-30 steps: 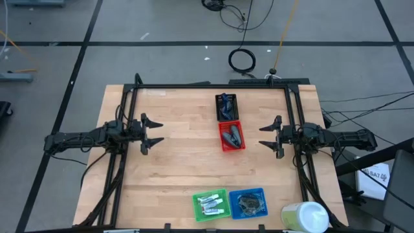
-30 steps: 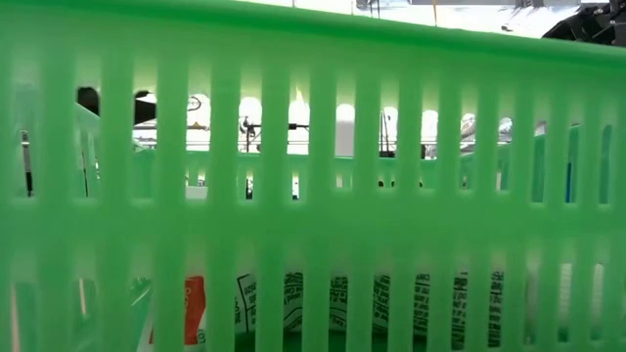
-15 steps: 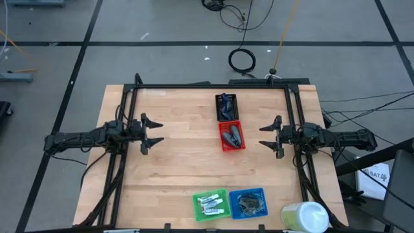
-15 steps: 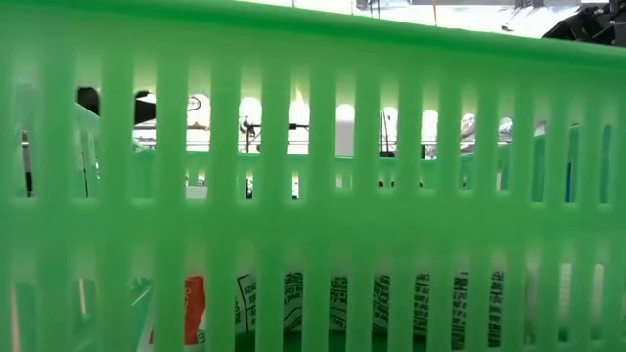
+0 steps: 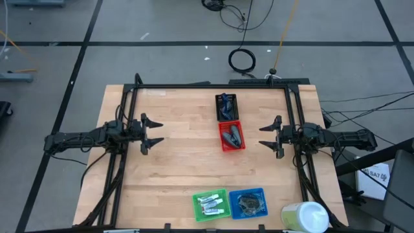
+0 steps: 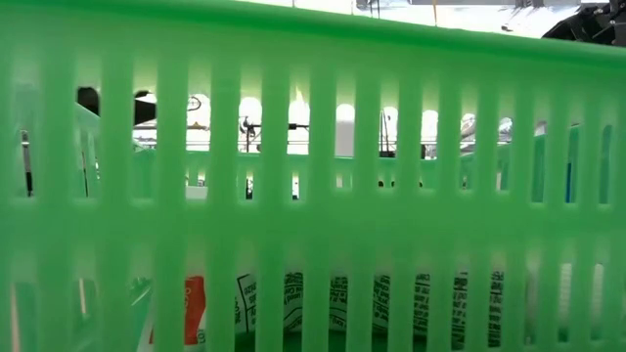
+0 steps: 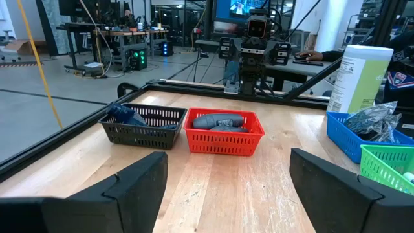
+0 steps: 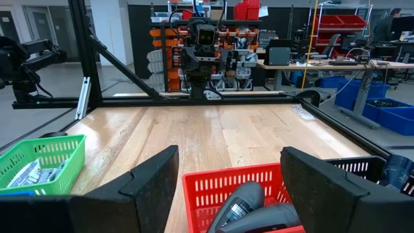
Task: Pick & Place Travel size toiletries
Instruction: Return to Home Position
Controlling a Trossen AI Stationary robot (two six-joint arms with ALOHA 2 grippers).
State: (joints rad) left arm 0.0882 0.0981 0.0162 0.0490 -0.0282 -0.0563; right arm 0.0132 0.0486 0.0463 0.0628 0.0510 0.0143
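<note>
Toiletries binned; both grippers empty.
Dark blue-grey mini bottles [image 5: 231, 136] lie in red mesh basket [image 5: 232, 150], between left gripper [image 5: 153, 131] and right gripper [image 5: 267, 136]; thin white tubes [image 5: 210, 205] in green mesh basket [image 5: 194, 206] at edge of wooden table [image 5: 181, 168]. Arms stretched level, facing inward, fingers spread wide.

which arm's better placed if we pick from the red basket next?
Right. The right gripper waits open a short way from the red basket, facing it. The left gripper, also open, is clearly farther from it.
</note>
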